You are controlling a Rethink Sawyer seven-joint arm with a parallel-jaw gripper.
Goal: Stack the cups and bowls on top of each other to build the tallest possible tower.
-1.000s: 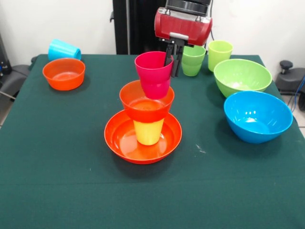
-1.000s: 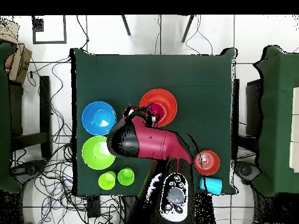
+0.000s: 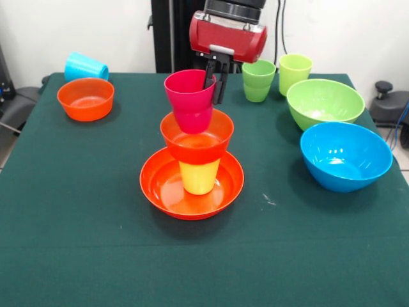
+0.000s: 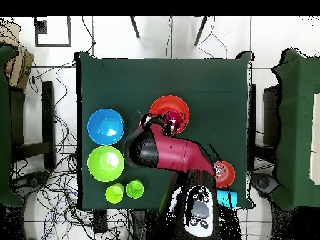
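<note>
Since the last frame I've carried the pink cup (image 3: 190,99) sideways; the gripper (image 3: 215,77) pinches its rim above the tower (image 3: 195,160) mid-tabletop. Released off-centre, it could tip the small orange bowl (image 3: 196,135).

We see a dark green tablecloth (image 3: 77,243) covering the table, cables (image 4: 59,181) beyond its edges.

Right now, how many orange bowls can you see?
3: a wide orange bowl under the tower, a small orange bowl on the yellow cup, another orange bowl beside the blue cup.
</note>
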